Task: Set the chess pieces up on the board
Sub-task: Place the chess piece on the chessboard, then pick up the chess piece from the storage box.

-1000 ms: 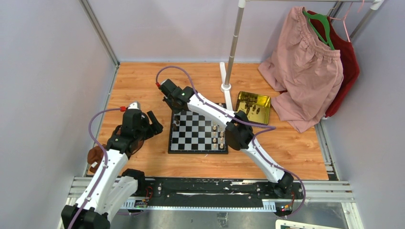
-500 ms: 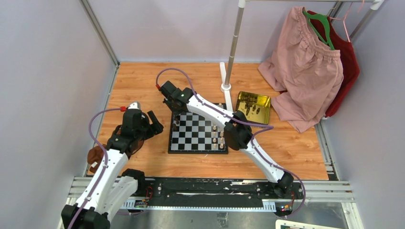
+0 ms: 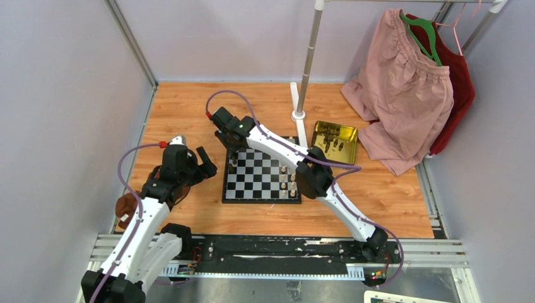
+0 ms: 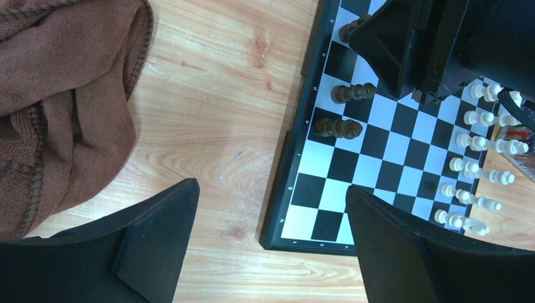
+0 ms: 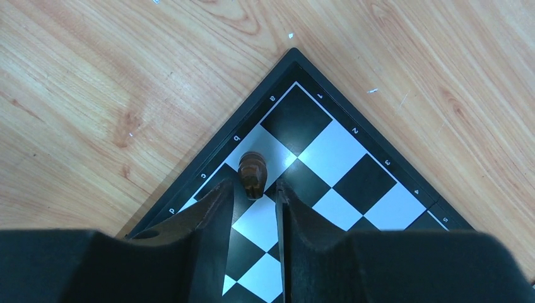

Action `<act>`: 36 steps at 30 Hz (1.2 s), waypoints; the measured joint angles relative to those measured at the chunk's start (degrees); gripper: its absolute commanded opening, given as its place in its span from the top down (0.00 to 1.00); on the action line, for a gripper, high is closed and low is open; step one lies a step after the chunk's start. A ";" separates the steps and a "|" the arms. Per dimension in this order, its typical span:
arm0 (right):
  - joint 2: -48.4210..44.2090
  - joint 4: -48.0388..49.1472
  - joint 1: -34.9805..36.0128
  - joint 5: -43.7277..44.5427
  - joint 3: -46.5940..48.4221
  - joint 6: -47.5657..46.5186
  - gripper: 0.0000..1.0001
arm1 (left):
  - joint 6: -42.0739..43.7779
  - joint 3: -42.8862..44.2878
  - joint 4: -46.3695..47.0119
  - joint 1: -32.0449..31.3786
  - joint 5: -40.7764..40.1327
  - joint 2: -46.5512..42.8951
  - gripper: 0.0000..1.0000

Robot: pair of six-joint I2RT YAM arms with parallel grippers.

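The right tool [image 5: 253, 187] holds its fingers slightly apart, a thin gap on either side of a dark piece [image 5: 251, 169] standing between their tips. Just ahead is the corner of the board [image 5: 340, 151], then bare counter [image 5: 94, 76]. The left tool [image 4: 270, 188] is spread wide over the board's edge, with two more dark men [image 4: 338, 128] ahead and white pieces [image 4: 479, 140] farther right.

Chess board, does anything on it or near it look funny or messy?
I can't see anything tipped or spilled. Two things stand out: a crumpled brown cloth lies left of the board, where it doesn't belong, and a few pieces sit in the gold tray, off the board.
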 measured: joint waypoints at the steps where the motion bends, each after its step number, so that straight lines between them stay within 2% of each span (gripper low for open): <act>1: 0.00 0.07 0.00 0.02 0.00 -0.13 0.63 | 0.02 0.02 0.02 0.00 -0.04 0.00 0.07; 9: -0.46 0.44 0.00 0.09 -0.22 -1.53 0.63 | 0.63 0.02 -0.15 0.00 -1.60 -0.74 0.04; 14: -5.57 0.83 -0.39 1.42 -4.28 -2.45 0.64 | 1.99 1.25 -1.62 0.00 -3.26 -1.36 0.04; 21: -25.05 5.49 -4.72 5.31 -19.76 -2.71 0.64 | 3.87 6.99 -1.36 -0.02 -4.57 2.32 0.04; 28: -41.46 9.92 -16.20 12.20 -36.09 -0.22 0.64 | 5.75 13.51 -0.31 -0.02 -5.33 11.76 0.04; 36: -47.01 9.99 -27.78 14.62 -54.53 7.23 0.66 | 6.82 17.05 0.24 -0.02 -4.94 17.49 0.04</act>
